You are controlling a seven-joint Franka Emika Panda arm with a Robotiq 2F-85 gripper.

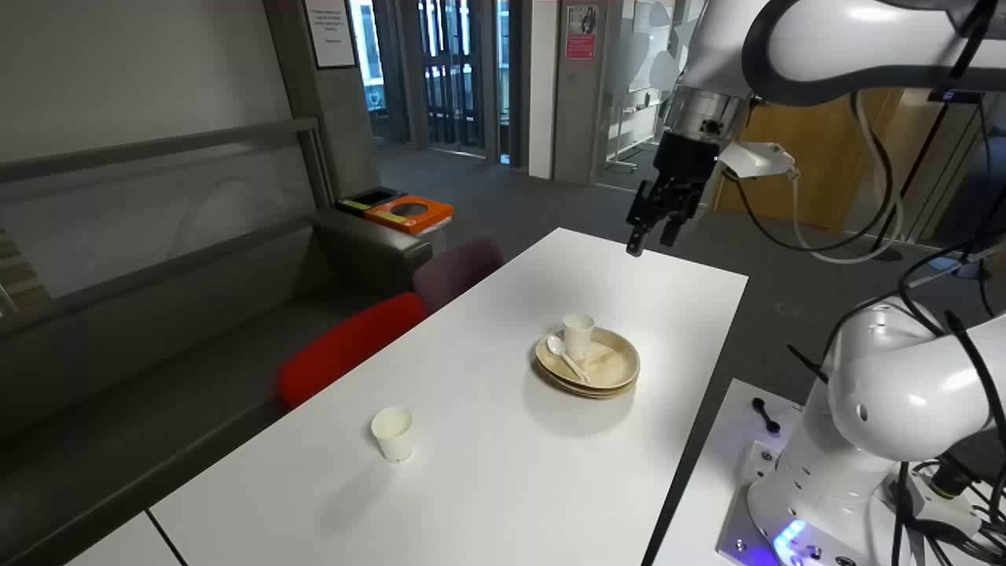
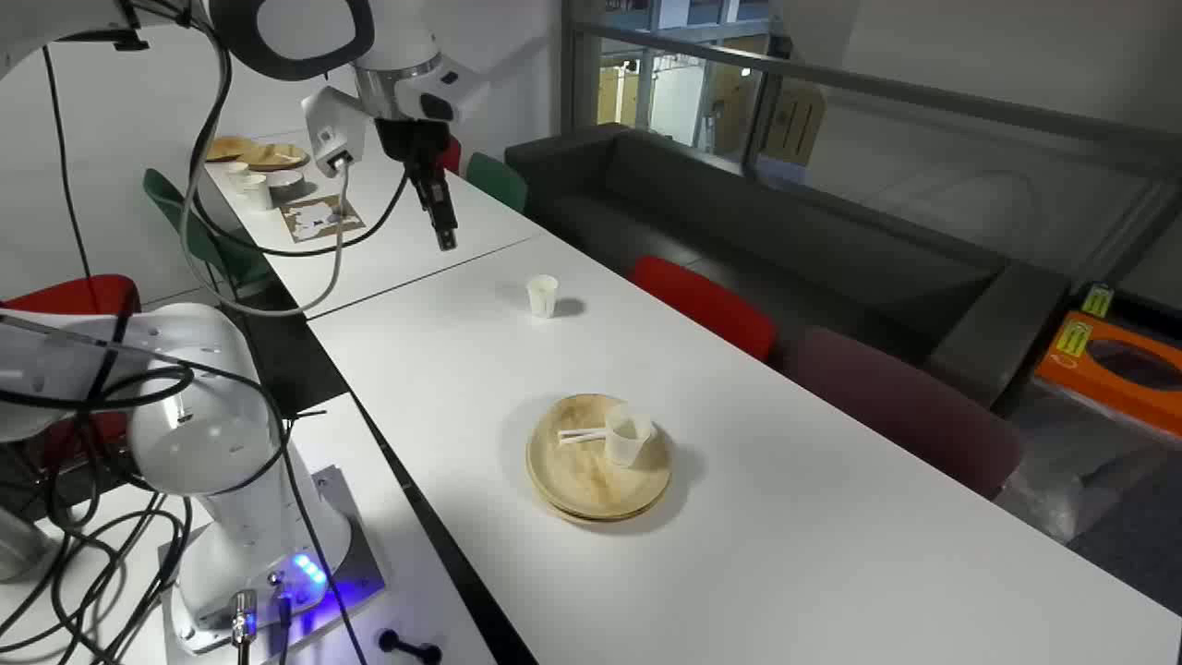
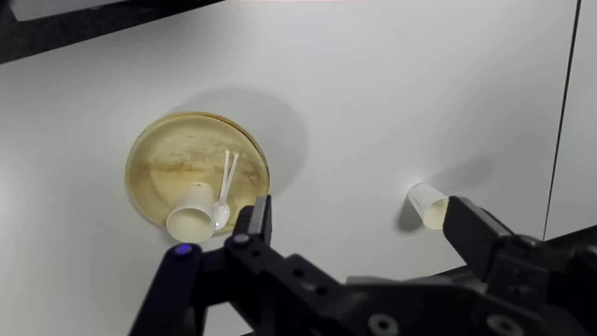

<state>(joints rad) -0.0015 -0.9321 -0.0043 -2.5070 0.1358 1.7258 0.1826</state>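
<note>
Robotiq gripper [image 3: 359,205] hangs empty, fingers apart; the freestanding paper cup [image 3: 425,204] looks light, crushable, best held gently mid-wall.

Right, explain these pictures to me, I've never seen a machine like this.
The machine is a white robot arm ending in a black gripper, a kind of two-fingered hand. Two pictures come from cameras standing outside the robot; the third comes from a camera on its wrist, looking down at the white table. A white cup stands upright there by itself. Apart from it, a stack of plates carries another cup and some white cutlery. The gripper hangs in the air with its fingers apart, holding nothing.
</note>
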